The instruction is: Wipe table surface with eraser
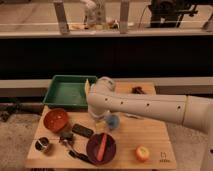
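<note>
The eraser is a small flat black block lying on the table surface, left of centre, between the red bowl and the purple bowl. My white arm reaches in from the right and bends down over the middle of the table. The gripper hangs below the wrist, just right of and slightly behind the eraser, well above the wood. A small blue object sits right beside the gripper. The printed mark is at the table's front right corner.
A green tray stands at the back left. A red bowl, a dark gadget with a cord and a small metal cup are at the left. A purple bowl holds an orange stick. An orange fruit is at the front right. A dark item lies at the back edge.
</note>
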You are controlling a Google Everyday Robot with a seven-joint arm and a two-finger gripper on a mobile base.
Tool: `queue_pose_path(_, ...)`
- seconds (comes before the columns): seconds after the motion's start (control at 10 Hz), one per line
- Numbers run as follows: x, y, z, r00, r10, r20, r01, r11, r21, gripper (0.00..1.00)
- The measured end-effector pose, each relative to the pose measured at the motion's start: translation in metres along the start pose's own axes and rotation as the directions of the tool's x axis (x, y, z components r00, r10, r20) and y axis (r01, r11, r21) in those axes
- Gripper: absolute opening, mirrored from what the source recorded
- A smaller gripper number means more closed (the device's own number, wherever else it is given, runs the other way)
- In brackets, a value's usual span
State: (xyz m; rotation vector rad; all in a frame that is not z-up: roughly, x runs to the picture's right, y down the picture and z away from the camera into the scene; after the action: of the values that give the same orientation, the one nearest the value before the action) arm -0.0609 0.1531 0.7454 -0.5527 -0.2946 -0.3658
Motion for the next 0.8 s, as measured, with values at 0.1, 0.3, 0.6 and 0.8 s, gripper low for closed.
queue_pose_path(0.1,-0.004,-0.003,0.003,1.000,-0.006,0.001,0.006,1.000,0.002,0.80)
queue_pose_path(0.3,-0.008,-0.006,0.007,1.000,-0.007,0.004,0.007,1.000,0.002,0.80)
queue_pose_path(0.6,-0.018,-0.011,0.017,1.000,-0.012,0.011,0.011,1.000,0.005,0.80)
queue_pose_path(0.8,-0.024,-0.015,0.024,1.000,-0.019,0.015,0.019,1.000,0.008,0.80)
